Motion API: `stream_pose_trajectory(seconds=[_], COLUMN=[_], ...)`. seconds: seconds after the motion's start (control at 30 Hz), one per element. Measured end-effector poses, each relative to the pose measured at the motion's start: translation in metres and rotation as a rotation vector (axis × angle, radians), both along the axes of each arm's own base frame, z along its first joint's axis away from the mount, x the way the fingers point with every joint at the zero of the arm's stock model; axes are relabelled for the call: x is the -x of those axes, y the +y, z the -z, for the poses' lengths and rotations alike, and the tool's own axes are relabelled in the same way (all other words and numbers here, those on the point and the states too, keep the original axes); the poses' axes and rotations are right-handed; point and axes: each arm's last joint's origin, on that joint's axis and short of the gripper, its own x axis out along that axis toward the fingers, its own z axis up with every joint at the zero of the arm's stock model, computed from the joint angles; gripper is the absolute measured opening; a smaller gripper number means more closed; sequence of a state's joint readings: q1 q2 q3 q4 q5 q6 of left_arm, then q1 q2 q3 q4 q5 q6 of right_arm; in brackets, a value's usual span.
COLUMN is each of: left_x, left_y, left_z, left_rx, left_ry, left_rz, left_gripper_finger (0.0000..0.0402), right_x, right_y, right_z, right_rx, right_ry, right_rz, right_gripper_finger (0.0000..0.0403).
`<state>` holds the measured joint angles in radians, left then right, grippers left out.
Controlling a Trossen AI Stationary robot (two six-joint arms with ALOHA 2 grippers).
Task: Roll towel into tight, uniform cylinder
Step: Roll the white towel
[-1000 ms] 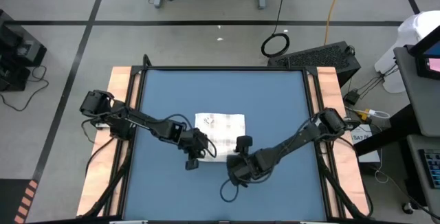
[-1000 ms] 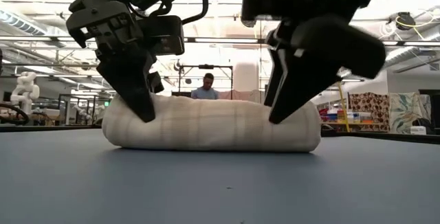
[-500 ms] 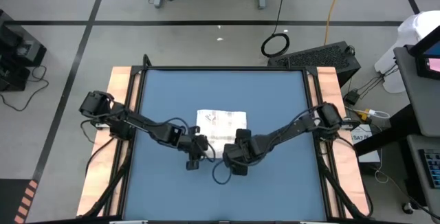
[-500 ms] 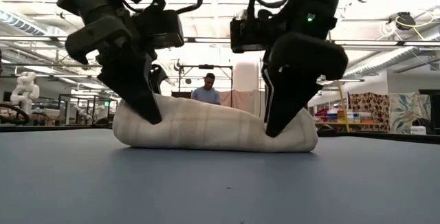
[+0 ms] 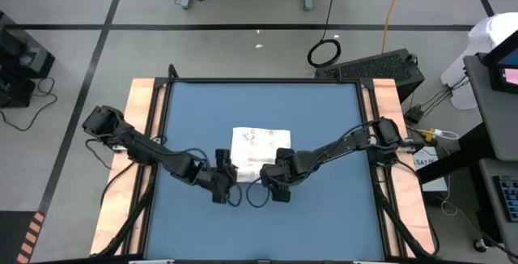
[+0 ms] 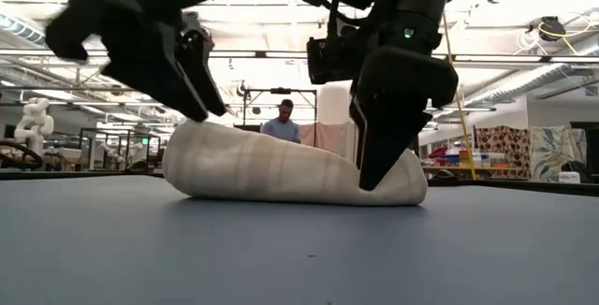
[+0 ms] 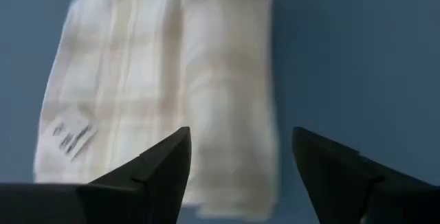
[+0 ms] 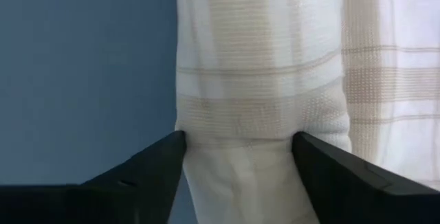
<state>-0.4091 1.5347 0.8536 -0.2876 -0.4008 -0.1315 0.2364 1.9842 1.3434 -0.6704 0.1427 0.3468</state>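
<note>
The white checked towel (image 5: 261,146) lies in the middle of the blue mat (image 5: 324,110). Its near part is rolled up into a thick roll (image 6: 281,165), and its far part (image 7: 110,93), with a small printed mark, lies flat. My left gripper (image 7: 240,141) hangs open just above and in front of the roll's left end (image 6: 187,137), touching nothing. My right gripper (image 8: 239,145) is down on the roll's right end, which rests on the mat. My right gripper has the roll near its right end (image 8: 240,124) between its two fingers, across the roll. One fingertip (image 8: 172,152) is at the roll's outer near side, and the other (image 8: 306,152) bears on its top. The fingers come from above, slanting, and dent the cloth (image 6: 360,169). The roll rests on the mat.
Wooden table strips (image 5: 142,118) run along both sides of the mat. Loose black cable loops (image 5: 257,198) hang near the two grippers. A person (image 6: 283,118) sits far behind the table in the low view. Bare mat surrounds the towel.
My left gripper has let go of the roll's left end, risen and drawn back toward the near left. My right gripper has moved toward the far edge and left along the roll. The roll has gone farther over the flat part and now slopes, dented at its right end.
</note>
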Motion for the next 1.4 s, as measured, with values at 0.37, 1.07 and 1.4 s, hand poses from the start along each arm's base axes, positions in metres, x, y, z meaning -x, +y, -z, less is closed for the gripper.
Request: stream_pose_trajectory(seconds=[0.37, 1.07, 1.4], left_x=[-0.005, -0.006, -0.002], left_y=[-0.022, -0.02, 0.009], left_z=[0.013, 0.032, 0.051], left_rx=[-0.037, -0.148, -0.133], left_ry=[-0.068, 0.002, 0.084], left_rz=[0.001, -0.013, -0.031], left_gripper_finger=[0.0256, 0.0256, 0.0256], right_x=[-0.005, -0.009, -0.01], right_y=[-0.017, -0.048, -0.048], right_z=[0.001, 0.0, -0.001], right_rx=[-0.105, -0.348, -0.342], right_ry=[0.013, 0.038, 0.036], right_rz=[-0.011, -0.041, -0.055], right_gripper_finger=[0.0277, 0.0249, 0.0249])
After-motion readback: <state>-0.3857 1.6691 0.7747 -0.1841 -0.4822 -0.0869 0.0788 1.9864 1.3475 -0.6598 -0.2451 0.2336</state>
